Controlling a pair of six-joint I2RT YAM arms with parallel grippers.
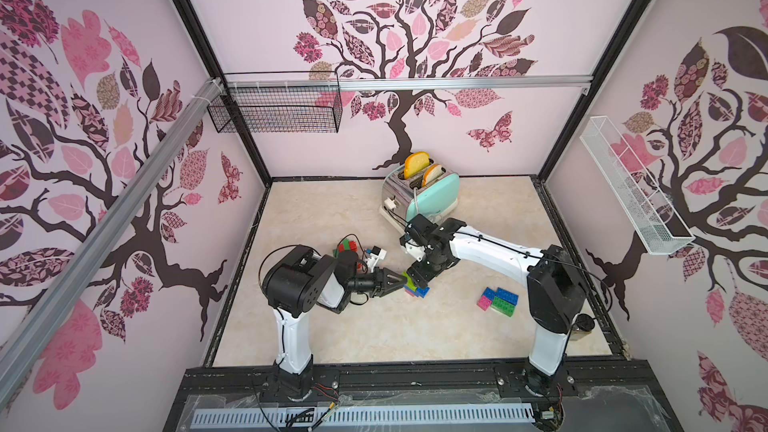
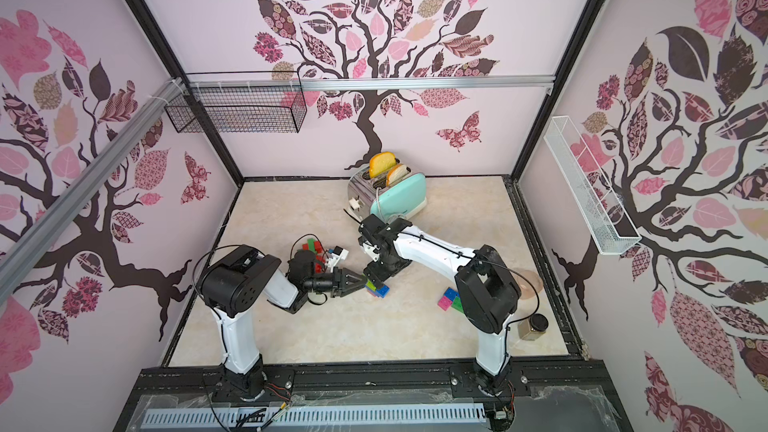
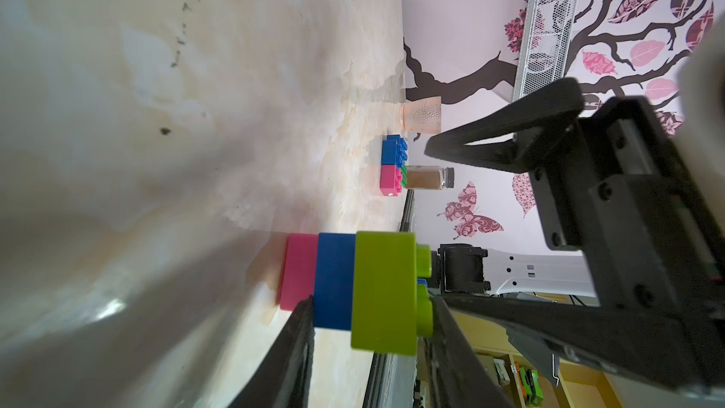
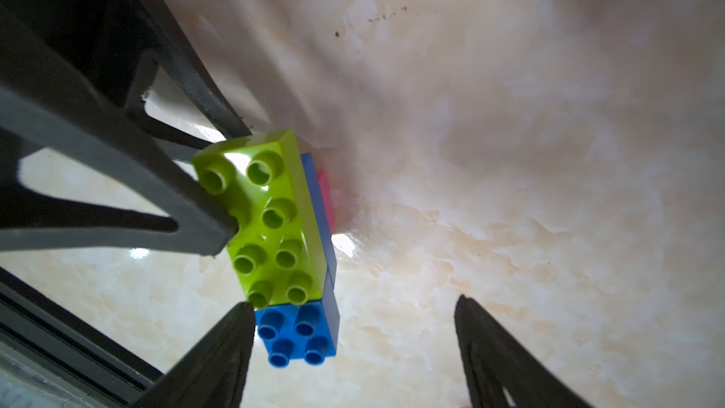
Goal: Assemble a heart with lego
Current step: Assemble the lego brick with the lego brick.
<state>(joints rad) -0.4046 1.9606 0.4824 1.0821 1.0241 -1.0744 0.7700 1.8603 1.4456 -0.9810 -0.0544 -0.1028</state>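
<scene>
— Where has the lego got to?

— Middle of the pale marbled bench [image 1: 374, 338]. There's a three-brick stack [image 1: 420, 292]: a long lime-green studded plastic brick [image 4: 270, 213] on a blue brick [image 4: 298, 327], on a pink brick [image 3: 300, 268] that looks to rest on the surface.

— Who's got hold of it?

— The white left arm [image 1: 291, 326], coming in from the left. The left jaws are clenched on the stack top to bottom. One finger [image 4: 188, 213] presses on the lime studs and the other sits lower, against the blue layer.

— And the other side?

— The white right arm [image 1: 490, 251] reaches in from the right and hangs right over the stack. The right jaws are spread wide, grasping nothing. One finger [image 4: 223, 347] is just beside the blue brick's four bare studs.

— Any spare pieces?

— A flat cluster of blue, pink and green bricks [image 1: 498, 301] lies to the right, a little nearer. Some red and green bricks [image 1: 347, 245] sit further back on the left, partly hidden behind the left arm. A mint-and-chrome toaster [image 1: 432, 197] with two bread slices stands at the far side.
</scene>
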